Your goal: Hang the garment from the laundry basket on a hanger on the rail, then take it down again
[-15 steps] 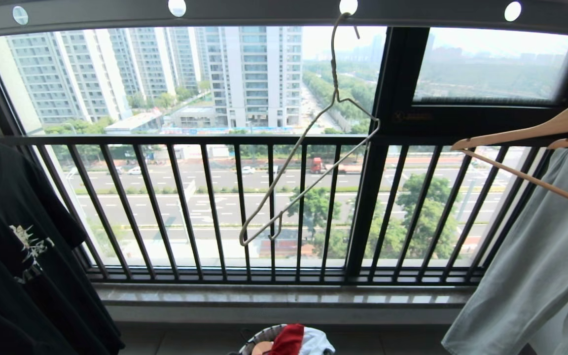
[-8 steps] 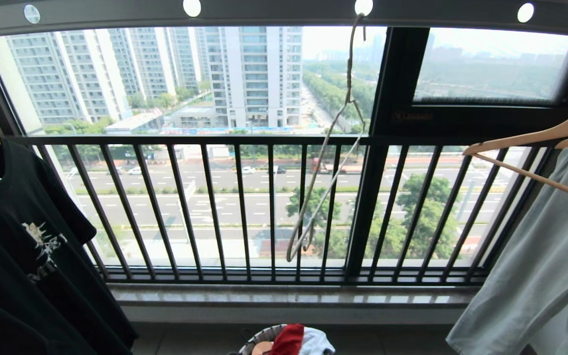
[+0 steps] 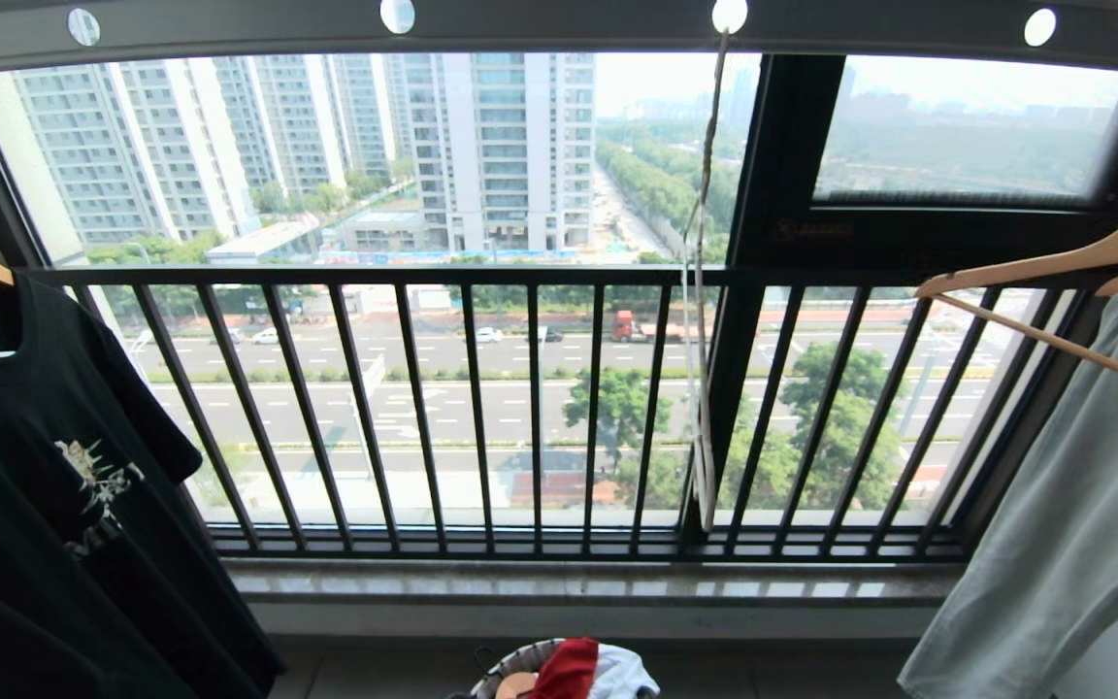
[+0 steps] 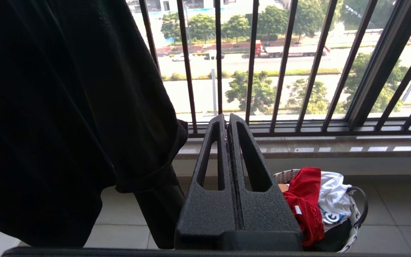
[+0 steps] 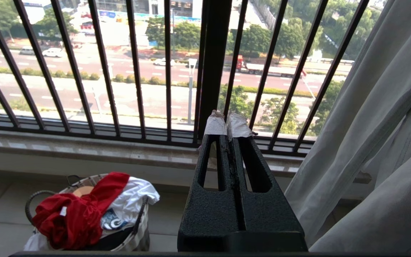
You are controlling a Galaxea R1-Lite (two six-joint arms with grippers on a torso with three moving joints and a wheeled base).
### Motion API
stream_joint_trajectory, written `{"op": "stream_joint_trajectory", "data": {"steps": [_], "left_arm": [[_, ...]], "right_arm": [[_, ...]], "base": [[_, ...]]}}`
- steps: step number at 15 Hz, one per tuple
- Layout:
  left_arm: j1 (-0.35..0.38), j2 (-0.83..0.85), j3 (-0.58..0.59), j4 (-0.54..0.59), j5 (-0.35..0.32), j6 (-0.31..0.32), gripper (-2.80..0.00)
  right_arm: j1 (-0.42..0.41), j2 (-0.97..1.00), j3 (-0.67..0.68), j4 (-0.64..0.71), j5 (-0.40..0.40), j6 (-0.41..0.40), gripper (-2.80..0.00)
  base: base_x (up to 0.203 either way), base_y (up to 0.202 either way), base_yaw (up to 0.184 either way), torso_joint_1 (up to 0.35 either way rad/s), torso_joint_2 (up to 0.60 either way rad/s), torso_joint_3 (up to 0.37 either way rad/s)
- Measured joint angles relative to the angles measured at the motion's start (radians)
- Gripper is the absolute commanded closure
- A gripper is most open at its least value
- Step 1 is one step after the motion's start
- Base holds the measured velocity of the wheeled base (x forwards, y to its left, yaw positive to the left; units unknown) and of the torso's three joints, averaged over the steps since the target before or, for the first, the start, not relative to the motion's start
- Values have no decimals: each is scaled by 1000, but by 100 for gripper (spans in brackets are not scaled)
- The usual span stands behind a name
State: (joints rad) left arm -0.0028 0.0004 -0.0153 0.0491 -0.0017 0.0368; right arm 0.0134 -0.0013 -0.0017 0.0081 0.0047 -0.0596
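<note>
Thin white wire hanger (image 3: 705, 291) is hanging off the matt grey metal rail (image 3: 559, 24); soft red cloth garment (image 4: 303, 203) is spilling over.

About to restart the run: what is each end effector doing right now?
Left end effector: closed, holding nothing.
Right end effector: closed, holding nothing.

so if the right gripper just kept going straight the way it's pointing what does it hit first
Probably the black window railing: the shut right gripper points at its thick upright post above the sill, with nothing visible between, though depth is unclear.
</note>
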Motion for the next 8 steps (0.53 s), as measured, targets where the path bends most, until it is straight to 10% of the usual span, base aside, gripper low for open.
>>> {"op": "stream_joint_trajectory", "data": {"steps": [8], "left_arm": [[0, 0, 0, 0, 0, 0, 0]], "right_arm": [[0, 0, 0, -2, 0, 7, 0]], "base": [[0, 0, 0, 0, 0, 0]]}}
